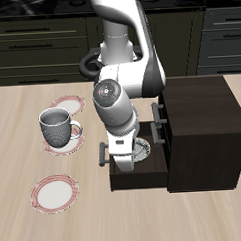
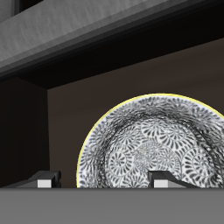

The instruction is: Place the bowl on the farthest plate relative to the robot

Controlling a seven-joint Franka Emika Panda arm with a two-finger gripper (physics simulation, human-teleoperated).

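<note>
The bowl, whitish-grey with a dark speckled pattern inside, lies in the open drawer of a dark cabinet; in the exterior view the bowl shows partly behind the arm. My gripper is open and reaches down into the drawer. Its fingertips stand either side of the bowl's rim, one over the inside and one outside. In the exterior view the gripper hangs just over the drawer. Of three plates with pinkish-red rims, one plate lies near the table's front edge.
A grey ribbed mug stands on a second plate in the middle. A third plate lies farther back. The dark cabinet rises beside the drawer, its top shelf edge above the bowl.
</note>
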